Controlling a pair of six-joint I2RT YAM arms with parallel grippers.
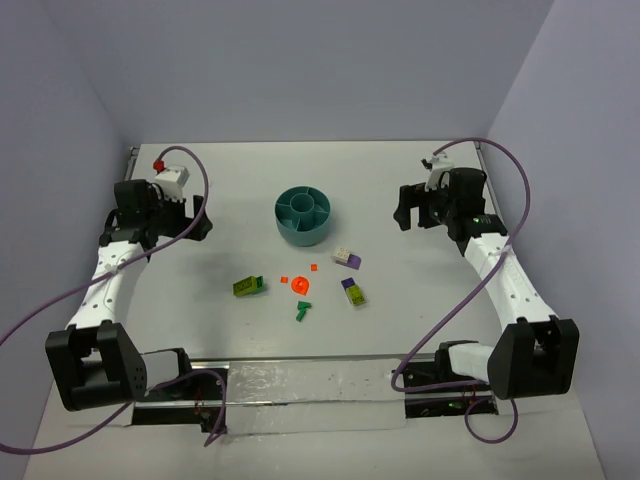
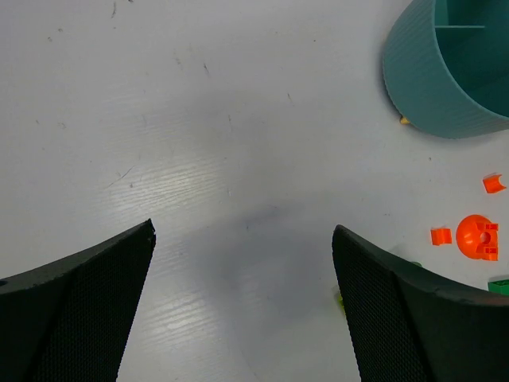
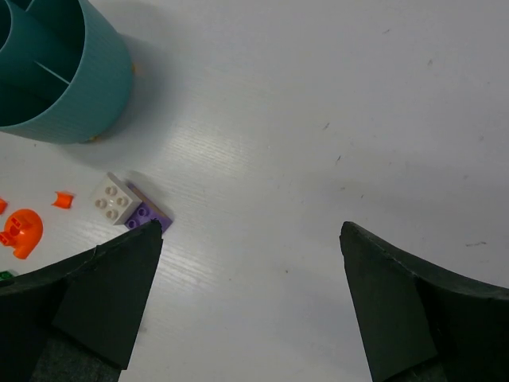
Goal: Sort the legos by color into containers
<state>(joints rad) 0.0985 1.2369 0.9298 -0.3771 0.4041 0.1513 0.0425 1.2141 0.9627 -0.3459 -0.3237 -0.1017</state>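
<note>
**Both grippers wide open, every brick on the table**

My left gripper (image 2: 242, 231) is spread wide with nothing between its fingers; I see only bare table below it. My right gripper (image 3: 251, 229) is spread just as wide and grips nothing. In its wrist view the purple-and-white brick (image 3: 127, 205) shows just past one fingertip.

The bowl (image 1: 300, 236) stands upright between the two grippers. On its near side the legos lie loose on the table: the purple-and-white brick nearest it, then the purple-and-yellow brick (image 1: 353, 293). To their left are the orange dome (image 1: 300, 284) and two orange bits (image 1: 314, 267). The dark green brick (image 1: 302, 310) lies just nearer me and the lime brick (image 1: 248, 286) farthest left.

The table (image 1: 230, 170) is white and lightly scuffed. A shiny strip (image 1: 310, 385) runs along its near edge between the arm bases. Pale lilac walls (image 1: 300, 60) close in three sides.
</note>
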